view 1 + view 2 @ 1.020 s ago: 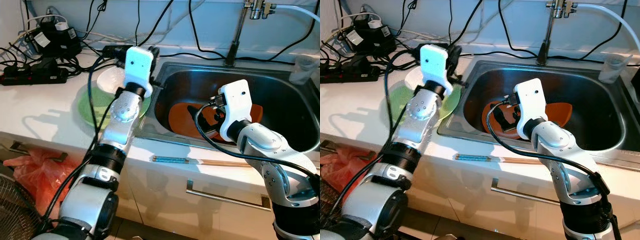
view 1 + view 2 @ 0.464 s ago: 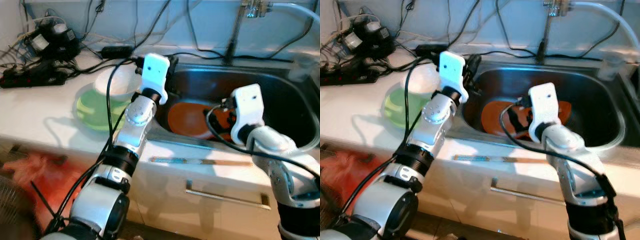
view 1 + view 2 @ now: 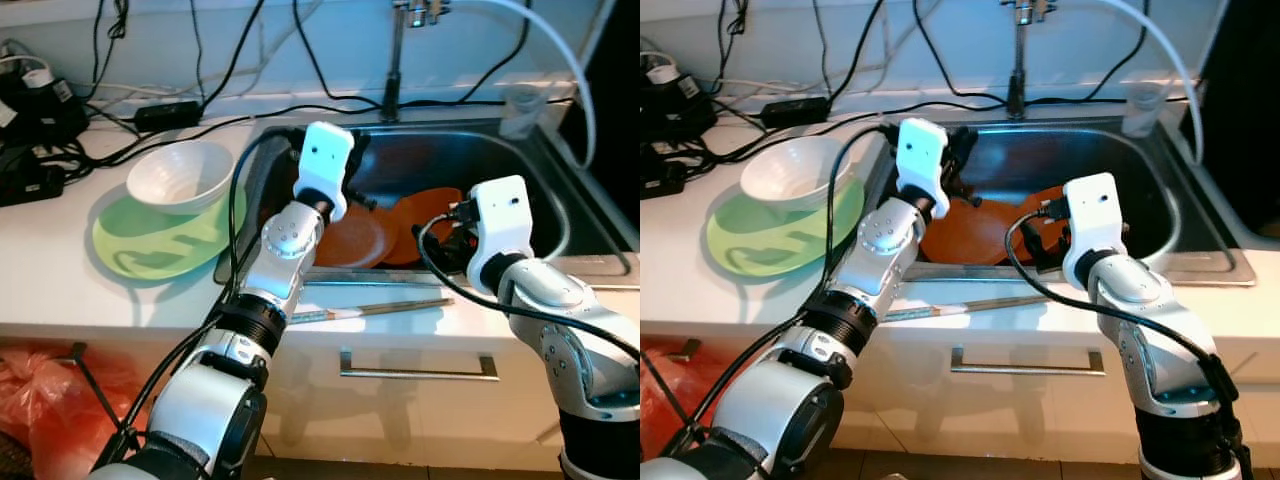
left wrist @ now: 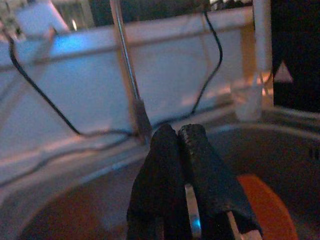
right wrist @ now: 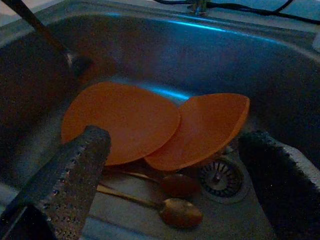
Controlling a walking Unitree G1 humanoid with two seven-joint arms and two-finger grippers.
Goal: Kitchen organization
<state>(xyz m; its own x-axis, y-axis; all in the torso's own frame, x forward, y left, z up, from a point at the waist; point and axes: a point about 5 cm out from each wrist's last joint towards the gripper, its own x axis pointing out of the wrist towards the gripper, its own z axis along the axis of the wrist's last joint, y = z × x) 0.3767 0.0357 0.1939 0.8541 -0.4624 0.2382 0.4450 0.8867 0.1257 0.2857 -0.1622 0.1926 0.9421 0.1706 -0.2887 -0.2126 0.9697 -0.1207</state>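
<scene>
Below both grippers lies the steel sink (image 5: 210, 45) — two orange plates (image 5: 125, 122) overlap on its floor, just ahead of the right gripper (image 5: 175, 165), whose fingers (image 5: 75, 175) stand wide apart. Two spoons (image 5: 175, 210) rest nearest it. Left gripper (image 4: 179, 145) — fingers pressed together, holding a utensil — hovers over the basin.

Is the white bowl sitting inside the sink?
No, the white bowl rests on the green plate on the counter, to the left of the sink.
</scene>
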